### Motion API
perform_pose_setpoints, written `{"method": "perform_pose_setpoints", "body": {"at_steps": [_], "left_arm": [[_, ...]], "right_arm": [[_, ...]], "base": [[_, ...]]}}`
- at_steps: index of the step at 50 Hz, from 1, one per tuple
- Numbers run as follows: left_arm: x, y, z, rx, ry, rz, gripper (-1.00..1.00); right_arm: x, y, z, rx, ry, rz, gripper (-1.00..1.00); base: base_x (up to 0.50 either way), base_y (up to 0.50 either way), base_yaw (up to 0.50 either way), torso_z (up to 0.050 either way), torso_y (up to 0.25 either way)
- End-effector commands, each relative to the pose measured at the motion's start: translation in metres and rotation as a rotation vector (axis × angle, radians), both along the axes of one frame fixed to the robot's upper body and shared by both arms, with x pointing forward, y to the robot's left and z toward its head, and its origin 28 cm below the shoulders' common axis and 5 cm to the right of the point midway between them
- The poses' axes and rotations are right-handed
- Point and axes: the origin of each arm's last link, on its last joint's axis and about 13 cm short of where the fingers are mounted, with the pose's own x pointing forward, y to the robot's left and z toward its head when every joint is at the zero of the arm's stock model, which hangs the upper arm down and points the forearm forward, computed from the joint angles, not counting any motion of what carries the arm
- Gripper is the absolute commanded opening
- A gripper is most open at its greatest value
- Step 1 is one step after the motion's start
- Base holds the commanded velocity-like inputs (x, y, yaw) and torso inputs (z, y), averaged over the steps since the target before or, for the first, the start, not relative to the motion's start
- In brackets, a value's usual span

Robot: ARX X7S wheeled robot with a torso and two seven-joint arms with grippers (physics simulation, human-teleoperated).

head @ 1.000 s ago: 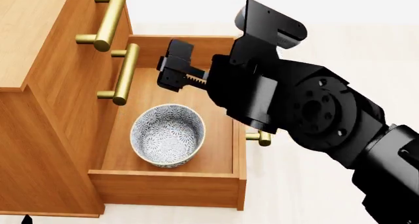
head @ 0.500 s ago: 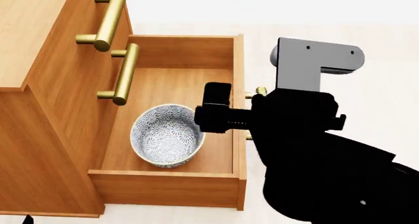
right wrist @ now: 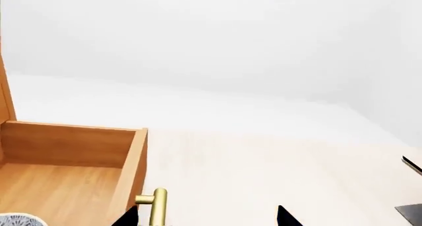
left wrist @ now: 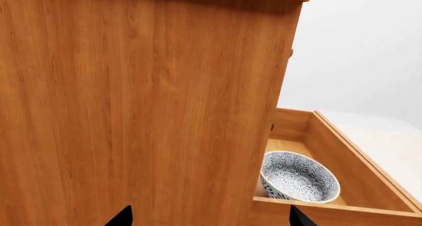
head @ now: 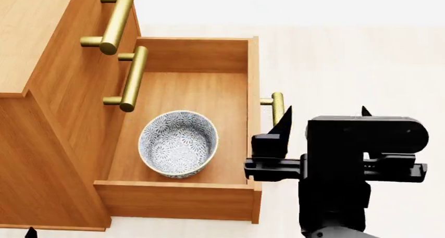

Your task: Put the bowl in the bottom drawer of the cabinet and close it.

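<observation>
Floor (head: pixel 347 61) is pale cream, running to a plain white wall (right wrist: pixel 211 38). I see nothing else on it around the cabinet (head: pixel 35 66).

The cabinet's orange-brown side fills most of the left wrist view. Two upper drawers are shut, and their brass handles (head: pixel 118 19) stick out above the bottom drawer (head: pixel 255 82), which is pulled fully open.

The bowl (head: pixel 178 143) stands upright on the drawer floor, near the drawer's side wall closest to me and beside the cabinet face, not touching the walls as far as I can tell. It is empty and the speckle pattern is clear.

My right gripper (head: pixel 323 113) is outside the drawer, just beyond its front panel, beside the drawer's brass handle (head: pixel 276 107). Its two black fingertips are set wide apart and hold nothing. From this gripper the bowl lies across the front panel, inside the box, lower and toward the cabinet.

My left gripper (left wrist: pixel 207 217) shows only two dark tips, spread wide, close against the cabinet's side. Nothing is between them. The bowl sits past the cabinet's corner from it, in the open drawer.
</observation>
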Motion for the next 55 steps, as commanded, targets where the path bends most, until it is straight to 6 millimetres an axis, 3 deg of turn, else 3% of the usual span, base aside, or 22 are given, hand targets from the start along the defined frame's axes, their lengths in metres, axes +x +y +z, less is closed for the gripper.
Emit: {"method": "perform_pose_setpoints", "body": {"at_steps": [1,19,35,55], "left_arm": [[0.0,0.0,0.001,-0.001,-0.002,0.0,1.0],[-0.001,-0.001,0.002,-0.003,-0.006,-0.002,1.0],[0.0,0.0,0.001,-0.003,-0.007,-0.001,1.0],[-0.002,0.0,0.002,-0.003,-0.006,0.002,1.0]], "right_arm": [[-0.017,-0.006,-0.017,-0.027,-0.1,-0.074,1.0],[-0.032,-0.009,-0.056,0.05,-0.057,-0.05,1.0],[-0.03,-0.005,-0.088,0.058,-0.014,-0.042,1.0],[-0.023,-0.001,-0.104,0.037,0.023,-0.006,1.0]], "base": [[0.0,0.0,0.0,0.0,0.0],[0.0,0.0,0.0,0.0,0.0],[0.0,0.0,0.0,0.0,0.0],[0.0,0.0,0.0,0.0,0.0]]}}
